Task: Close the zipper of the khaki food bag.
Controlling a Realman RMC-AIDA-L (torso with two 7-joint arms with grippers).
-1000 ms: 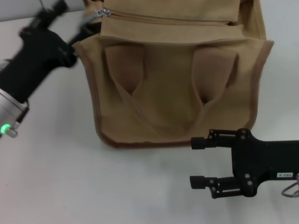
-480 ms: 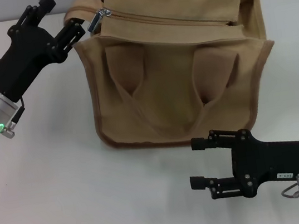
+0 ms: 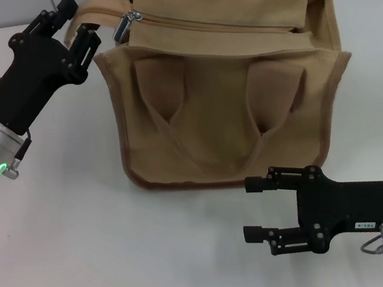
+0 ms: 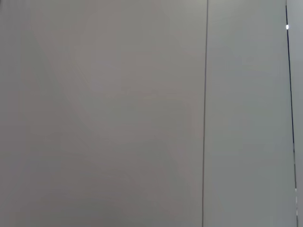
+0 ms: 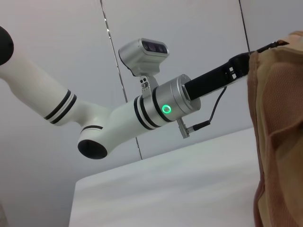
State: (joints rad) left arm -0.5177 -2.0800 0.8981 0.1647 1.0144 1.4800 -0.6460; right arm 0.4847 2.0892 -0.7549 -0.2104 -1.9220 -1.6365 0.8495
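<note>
The bag (image 3: pixel 229 83) stands on the white table (image 3: pixel 85 253) with its front panel facing the head camera, one looped handle hanging down over that panel. Its long axis runs across the view, slightly tilted so that the right end sits a little nearer the camera than the left.

The zipper (image 3: pixel 217 24) runs along the top of the bag on the same axis, from the bag's upper-left corner toward its right end. The pull tab (image 3: pixel 127 23) sits at the left end of that line, at the bag's top-left corner, angled down and to the left off the bag's edge.

The left gripper (image 3: pixel 77 30) is just left of the bag's top-left corner, its black body pointing up and right toward the bag. A strip of khaki fabric (image 3: pixel 96 15) from the bag's top corner runs between its fingers; whether they are clamped on it cannot be told. The pull tab lies just to the right of the fingertips, close beside them but apparently not in them.

The right gripper (image 3: pixel 255 210) lies low on the table in front of the bag's lower right edge, pointing left, its fingers spread apart with nothing between them.

In the right wrist view the bag's side (image 5: pixel 279 132) fills the edge, with the left arm (image 5: pixel 156 109) reaching toward its top.
</note>
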